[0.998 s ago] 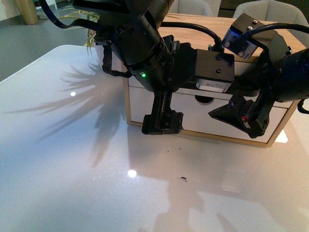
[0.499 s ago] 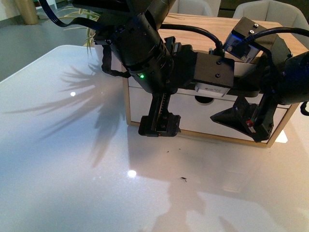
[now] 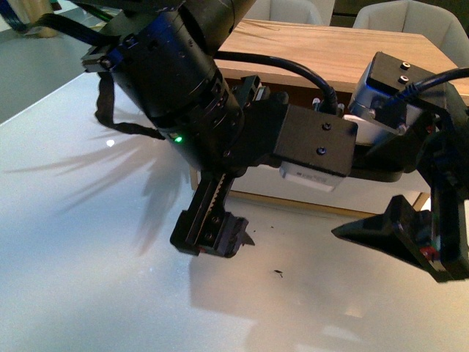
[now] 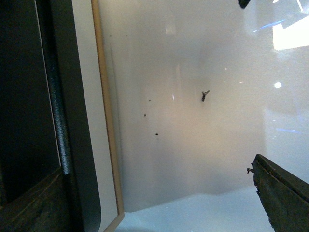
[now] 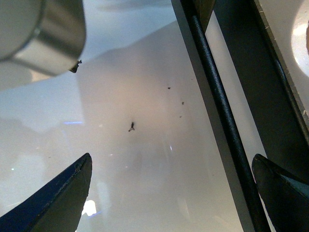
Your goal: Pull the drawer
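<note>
The drawer's white front [image 3: 377, 196] shows only as a strip behind my arms in the front view. Its long black bar handle [image 5: 218, 108] runs between my right gripper's fingers, against one fingertip [image 5: 282, 191]. The half-round notch [image 5: 301, 41] shows at the frame edge. My right gripper [image 5: 171, 193] is open above the table. The left wrist view has the handle [image 4: 58, 116] along one side, beside the white front [image 4: 87, 96]. My left gripper [image 3: 211, 236] is open and holds nothing, hovering over the table in front of the cabinet.
The cabinet's light wood bottom edge [image 3: 293, 199] meets the glossy white table [image 3: 95, 242]. Small dark specks [image 3: 278, 274] lie on the table before it. Chairs stand behind.
Both arms have drawn back from the cabinet front toward the camera. The left gripper has moved down and left over the table; the right gripper has dropped lower at the right.
</note>
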### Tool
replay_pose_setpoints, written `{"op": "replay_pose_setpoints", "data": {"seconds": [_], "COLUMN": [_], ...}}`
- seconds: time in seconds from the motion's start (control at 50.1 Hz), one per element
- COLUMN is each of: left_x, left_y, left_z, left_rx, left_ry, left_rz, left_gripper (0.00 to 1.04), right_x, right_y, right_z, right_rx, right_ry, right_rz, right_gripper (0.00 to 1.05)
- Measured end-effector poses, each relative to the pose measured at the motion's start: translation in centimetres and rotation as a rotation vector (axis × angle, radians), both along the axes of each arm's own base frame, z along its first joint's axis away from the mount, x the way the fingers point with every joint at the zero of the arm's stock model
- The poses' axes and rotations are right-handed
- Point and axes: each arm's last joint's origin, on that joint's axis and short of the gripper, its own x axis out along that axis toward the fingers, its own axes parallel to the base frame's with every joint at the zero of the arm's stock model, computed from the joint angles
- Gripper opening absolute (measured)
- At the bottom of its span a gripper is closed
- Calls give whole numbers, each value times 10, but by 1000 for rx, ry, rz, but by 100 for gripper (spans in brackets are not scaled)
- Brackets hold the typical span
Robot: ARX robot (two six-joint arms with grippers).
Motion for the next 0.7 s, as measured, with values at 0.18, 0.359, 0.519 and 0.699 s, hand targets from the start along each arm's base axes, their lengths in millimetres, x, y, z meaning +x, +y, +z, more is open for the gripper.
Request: {"op": "replay_pose_setpoints", "data": {"seconds": [0.18, 0.359, 0.519, 0.699], "left_x": [-30, -55, -77, -93], "left_y": [14, 27, 38, 45], "left_z": [-2, -3, -5, -8], "left_rx": [1, -1, -22, -111], "left_ry": [3, -8, -11, -43], "left_rz": [-35, -58, -70, -51], "left_gripper": [98, 98, 98, 98], "right_x": [-33, -58, -78, -92], "right_y": [6, 12, 19, 21], "right_z": [-1, -2, -3, -3], "right_rx": [17, 26, 43, 111], "right_ry": [10, 19, 25, 14], "right_rz": [47, 72, 78, 25], "right_gripper": [96, 96, 96, 96]}}
